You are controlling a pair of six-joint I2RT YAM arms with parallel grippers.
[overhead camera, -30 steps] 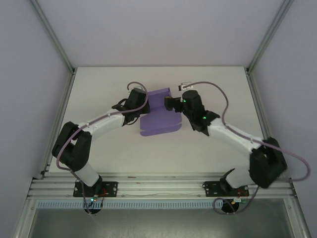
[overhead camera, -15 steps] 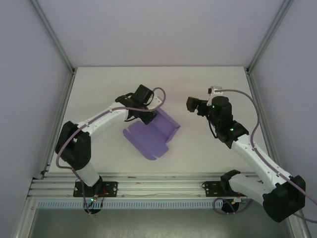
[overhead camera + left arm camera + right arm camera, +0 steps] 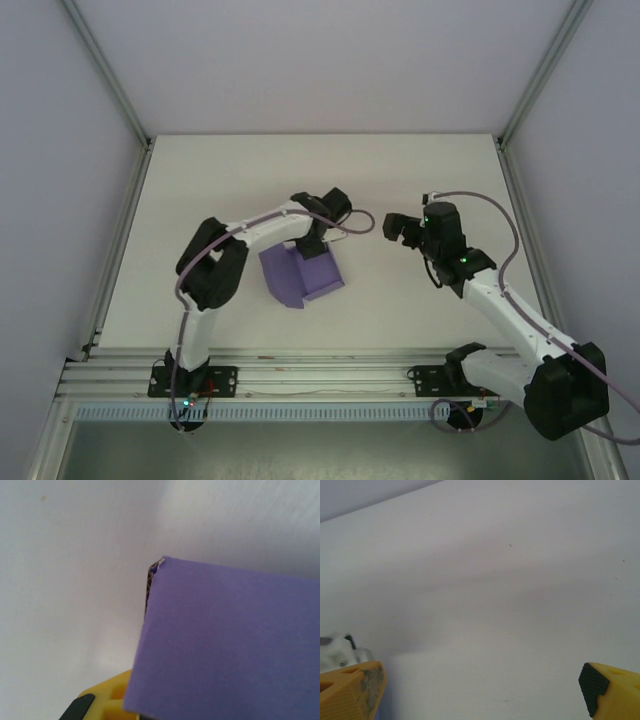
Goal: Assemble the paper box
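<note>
The paper box (image 3: pixel 300 276) is a purple card piece, partly folded, with one panel raised above the white table (image 3: pixel 420 170). My left gripper (image 3: pixel 319 243) is shut on its far edge, holding it near the table's middle. In the left wrist view the purple card (image 3: pixel 230 645) covers the jaws, and one yellow finger (image 3: pixel 107 700) shows under its lower left corner. My right gripper (image 3: pixel 396 228) hangs open to the right of the card, apart from it. Its yellow fingertips (image 3: pixel 350 690) stand wide with bare table between them.
Aluminium frame posts (image 3: pixel 110 90) and grey walls close in the table at the back and sides. A metal rail (image 3: pixel 320 375) carrying both arm bases runs along the near edge. Free table lies behind and to the right of the card.
The right gripper has drawn away from the card's right edge and now hangs apart. The left arm has lowered the card and turned it, its elbow folding in.
</note>
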